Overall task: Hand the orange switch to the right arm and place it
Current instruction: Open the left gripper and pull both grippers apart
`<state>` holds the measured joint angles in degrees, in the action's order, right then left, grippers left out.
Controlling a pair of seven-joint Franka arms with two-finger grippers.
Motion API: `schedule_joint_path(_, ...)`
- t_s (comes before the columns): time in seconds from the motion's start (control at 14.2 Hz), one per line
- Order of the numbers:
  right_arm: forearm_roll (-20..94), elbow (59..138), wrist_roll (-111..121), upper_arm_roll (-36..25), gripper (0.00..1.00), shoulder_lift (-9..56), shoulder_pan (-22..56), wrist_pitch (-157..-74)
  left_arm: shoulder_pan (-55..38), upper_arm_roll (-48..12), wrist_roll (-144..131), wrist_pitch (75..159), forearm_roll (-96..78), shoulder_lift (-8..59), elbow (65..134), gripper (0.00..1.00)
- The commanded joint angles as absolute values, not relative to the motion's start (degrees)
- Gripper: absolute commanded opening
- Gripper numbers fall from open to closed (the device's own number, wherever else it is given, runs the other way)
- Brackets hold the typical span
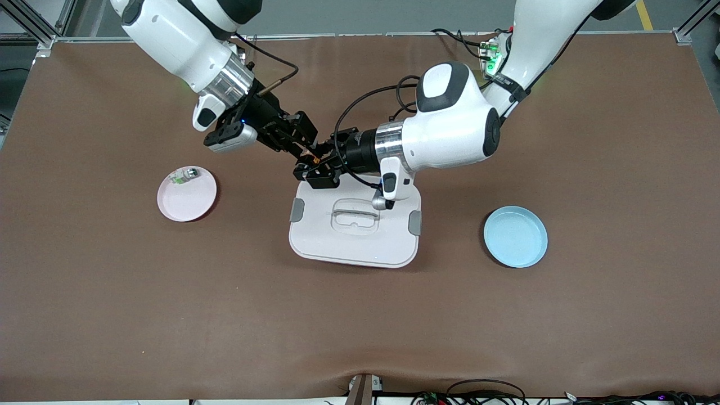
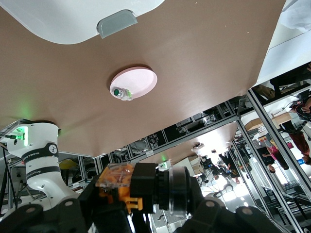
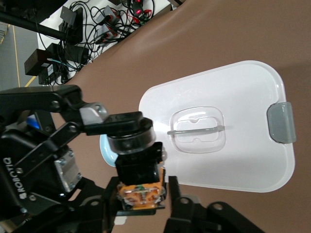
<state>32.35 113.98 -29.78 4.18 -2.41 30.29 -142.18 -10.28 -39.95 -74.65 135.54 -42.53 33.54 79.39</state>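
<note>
- Meeting over the white lidded box (image 1: 354,236), the left gripper (image 1: 315,169) is seen clamped on the orange switch (image 1: 316,160) while the right gripper is still closing around it.
- Left wrist view: the orange switch (image 2: 119,187) is gripped between the fingers, its long axis crosswise.
- Right wrist view: the orange switch (image 3: 141,194) is about to be pinched at its orange end.

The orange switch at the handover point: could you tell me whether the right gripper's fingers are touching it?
Not yet. In the right wrist view, the right gripper is still closing its fingers around the orange switch, while the left gripper holds it.
</note>
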Motion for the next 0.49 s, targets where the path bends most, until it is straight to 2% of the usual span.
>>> schedule_joint_path(0.0, 31.5, 112.5, -31.0, 3.9, 0.4, -1.6, 29.7, -141.8, -10.4, -39.6, -75.4, 135.9, -42.7, 33.3, 78.8, 0.0)
schedule_joint_path(0.21, 31.5, 112.2, -31.4, 3.9, 0.44, -0.7, 30.3, -142.6, -10.5, -39.6, -75.4, 135.9, -42.7, 33.3, 78.8, 0.0)
schedule_joint_path(0.35, 31.5, 112.1, -31.4, 3.9, 0.4, -0.4, 30.4, -142.6, -10.5, -39.6, -75.7, 135.9, -42.8, 33.3, 78.8, 0.0)
schedule_joint_path(0.42, 31.5, 112.1, -31.3, 3.9, 0.29, -0.4, 30.4, -142.6, -10.2, -39.6, -75.5, 135.9, -42.7, 33.4, 78.8, 0.18)
